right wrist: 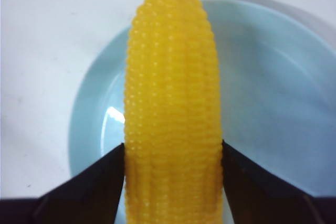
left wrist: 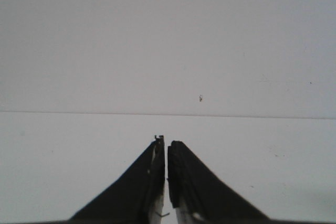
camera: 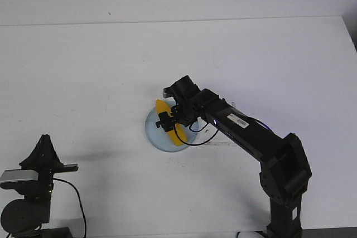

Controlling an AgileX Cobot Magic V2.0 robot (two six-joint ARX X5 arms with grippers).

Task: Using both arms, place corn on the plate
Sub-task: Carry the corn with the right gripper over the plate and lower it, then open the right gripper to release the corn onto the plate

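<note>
Corn (camera: 167, 123), bright yellow, lies over the pale blue plate (camera: 154, 134) near the middle of the white table (camera: 83, 71). In the front view its far tip reaches about to the plate's far rim, and the cob runs diagonally across the dish toward the robot.

Right gripper (camera: 169, 120): clenched on the corn. The right wrist view shows the cob (right wrist: 172, 103) with one dark finger (right wrist: 100, 187) pressed against each flank at its thicker end; kernel rows are clear, and the tapered end points away from the camera. The plate (right wrist: 273, 93) fills the background under and around the cob. Whether the corn rests on the dish surface or hangs just above it, I cannot tell.

Right arm (camera: 251, 137): extended from its base at the near right, reaching in over the plate, with a black cable looped beneath the wrist.

Left gripper (left wrist: 166, 182): closed, its two fingers almost touching along their length, nothing between them. It faces bare table surface. Left arm (camera: 33, 176): parked at the near left corner, well apart from plate and corn.
</note>
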